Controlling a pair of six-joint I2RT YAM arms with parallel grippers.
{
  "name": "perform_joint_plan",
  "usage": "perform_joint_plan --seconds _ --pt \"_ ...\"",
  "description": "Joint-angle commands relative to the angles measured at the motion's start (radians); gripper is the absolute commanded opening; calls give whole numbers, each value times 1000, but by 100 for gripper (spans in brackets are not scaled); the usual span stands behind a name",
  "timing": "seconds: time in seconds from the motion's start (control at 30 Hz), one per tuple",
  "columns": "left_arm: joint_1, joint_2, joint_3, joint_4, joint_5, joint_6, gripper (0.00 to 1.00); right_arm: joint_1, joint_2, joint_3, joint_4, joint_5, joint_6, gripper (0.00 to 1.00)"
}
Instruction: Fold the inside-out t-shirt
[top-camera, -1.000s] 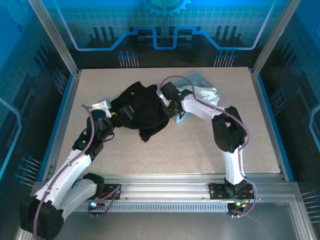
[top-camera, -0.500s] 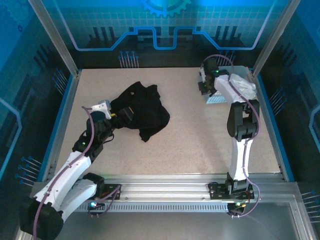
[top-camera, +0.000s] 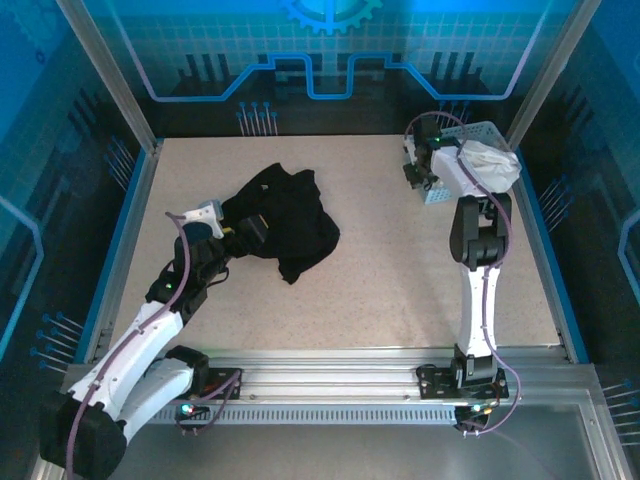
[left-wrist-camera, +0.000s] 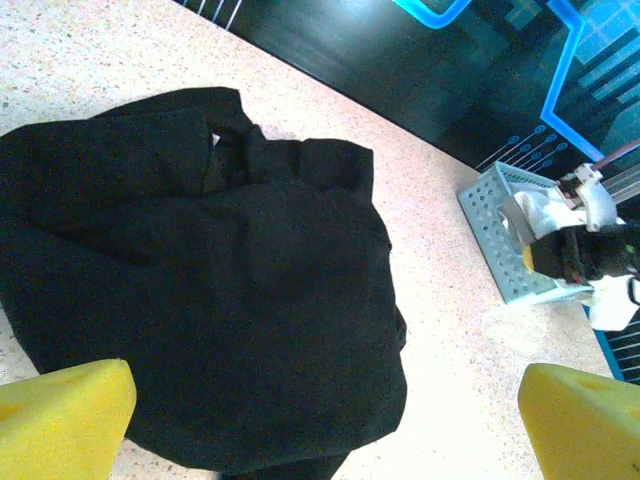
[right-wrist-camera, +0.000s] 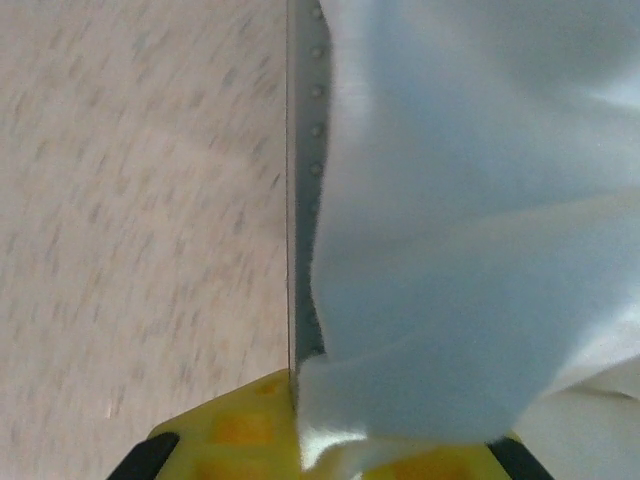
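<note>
A large black short-sleeved cotton t-shirt (top-camera: 285, 225), the inside-out garment, lies crumpled in a loose heap on the speckled beige tabletop (top-camera: 380, 280), toward ten o'clock from the table's middle in the overhead view, its folds bunched and one dark flap trailing toward six o'clock. At the heap's eight o'clock edge sits the left gripper (top-camera: 232, 235), its jaws spread wide and holding nothing; in its wrist view the t-shirt (left-wrist-camera: 220, 300) spreads between and beyond the two yellow foam pads (left-wrist-camera: 60, 415) of the left gripper (left-wrist-camera: 325, 400). Well apart, in the table's one o'clock corner, stands a grey perforated plastic basket (top-camera: 470, 130) with a rumpled white cloth garment (top-camera: 490, 162) heaped in it. The right gripper (top-camera: 420, 178) is at the basket's nine o'clock side, jaws pinched narrow on its wall; in the blurred right wrist view the basket's wall (right-wrist-camera: 300, 200) runs straight into the right gripper (right-wrist-camera: 330, 440), white cloth (right-wrist-camera: 450, 200) draped over it.
</note>
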Motion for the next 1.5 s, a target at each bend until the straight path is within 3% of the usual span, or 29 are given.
perform_joint_plan --seconds 0.0,0.13,0.23,0.33,0.57,0.77,1.1,1.3,1.47 --pt "-7 21 14 24 19 29 99 59 -170 -152 12 -32 -254 14" --pt "-7 56 12 52 28 27 99 64 -211 -236 -115 107 -322 21" --pt "-9 91 19 65 50 23 99 21 -202 -196 -260 174 -198 31" --pt "-7 118 34 60 75 28 99 -14 -258 -243 -269 217 -109 44" --pt "-9 116 29 65 81 24 99 51 -368 -227 -91 -63 117 63" --pt "-10 80 19 47 62 31 99 122 -169 4 -78 -9 308 64" --pt "-12 51 20 23 54 39 99 95 161 369 -196 58 504 64" --pt "-12 45 12 28 49 42 99 54 249 442 -205 25 542 62" --pt "-12 48 12 32 50 42 99 12 249 439 -185 -19 542 51"
